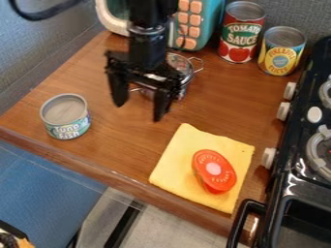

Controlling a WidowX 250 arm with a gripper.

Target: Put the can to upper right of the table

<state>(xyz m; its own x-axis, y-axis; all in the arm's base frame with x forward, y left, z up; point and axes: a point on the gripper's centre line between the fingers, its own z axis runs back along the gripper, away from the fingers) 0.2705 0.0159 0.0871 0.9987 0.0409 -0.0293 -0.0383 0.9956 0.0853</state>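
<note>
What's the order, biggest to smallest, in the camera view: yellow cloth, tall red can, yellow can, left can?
1. Yellow cloth
2. Tall red can
3. Yellow can and left can look about alike, so I can't rank them.

Black arm (148, 46) at top edge; claw (140, 111) downward, fingers (119, 91) spread.

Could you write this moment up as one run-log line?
gripper: open, over wooden counter | short can: upright, left of view, not gripped | red-labelled can, yellow-labelled can: side by side, upper right
</note>
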